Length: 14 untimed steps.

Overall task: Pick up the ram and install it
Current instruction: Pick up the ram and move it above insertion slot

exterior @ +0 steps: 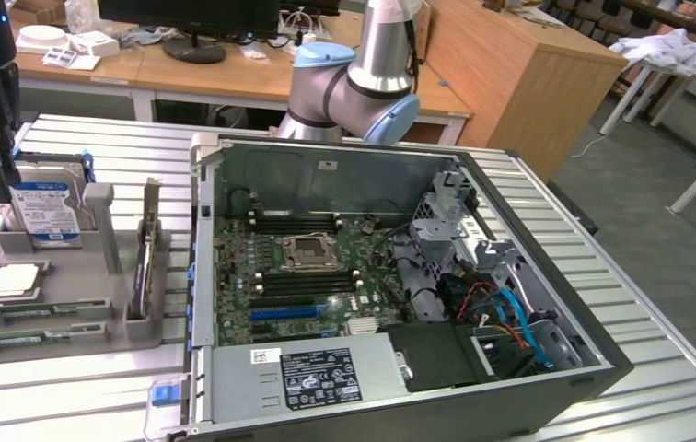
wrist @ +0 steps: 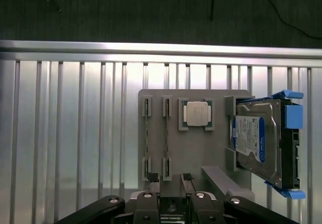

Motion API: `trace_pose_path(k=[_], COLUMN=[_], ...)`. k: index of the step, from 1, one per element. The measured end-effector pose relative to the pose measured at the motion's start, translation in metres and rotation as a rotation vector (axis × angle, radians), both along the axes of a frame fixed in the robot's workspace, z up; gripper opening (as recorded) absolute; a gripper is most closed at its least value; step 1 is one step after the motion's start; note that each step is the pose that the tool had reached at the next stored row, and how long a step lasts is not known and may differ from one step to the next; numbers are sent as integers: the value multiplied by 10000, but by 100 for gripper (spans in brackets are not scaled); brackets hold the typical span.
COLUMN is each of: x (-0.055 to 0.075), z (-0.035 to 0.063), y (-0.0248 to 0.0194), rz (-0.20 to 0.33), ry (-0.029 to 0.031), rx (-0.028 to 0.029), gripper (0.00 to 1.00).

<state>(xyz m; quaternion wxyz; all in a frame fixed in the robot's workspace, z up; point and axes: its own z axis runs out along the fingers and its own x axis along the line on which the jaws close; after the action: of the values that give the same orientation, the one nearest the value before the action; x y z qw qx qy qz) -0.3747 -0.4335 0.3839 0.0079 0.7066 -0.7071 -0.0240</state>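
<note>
**Pick-up step: the pincer is hovering over the ram in the parts tray and is holding nothing.**

The pincer (wrist: 169,177) is standing with its fingertips (wrist: 152,177) apart. The ram (wrist: 166,138), a thin stick on its edge in the grey tray (wrist: 156,133), is running straight out from the gap between them, and a second stick (wrist: 146,138) is lying just beside it. The processor chip (wrist: 197,114) and the hard drive (wrist: 261,143) are sitting off to one side. In my judgement the grasp is not yet made; it is calling for jaws squared on the stick's broad faces. The tips are not touching the stick. The memory slots (exterior: 305,221) in the open computer case (exterior: 569,368), well apart from the pincer, are hard to make out.
</note>
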Motion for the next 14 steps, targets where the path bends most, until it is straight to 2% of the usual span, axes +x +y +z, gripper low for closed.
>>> trace_pose_path(k=[11, 12, 14], x=[0, 0, 0], z=[0, 0, 0], y=[0, 0, 0], rz=[0, 0, 0], ry=[0, 0, 0], rx=[0, 0, 0], gripper=[31, 37, 37])
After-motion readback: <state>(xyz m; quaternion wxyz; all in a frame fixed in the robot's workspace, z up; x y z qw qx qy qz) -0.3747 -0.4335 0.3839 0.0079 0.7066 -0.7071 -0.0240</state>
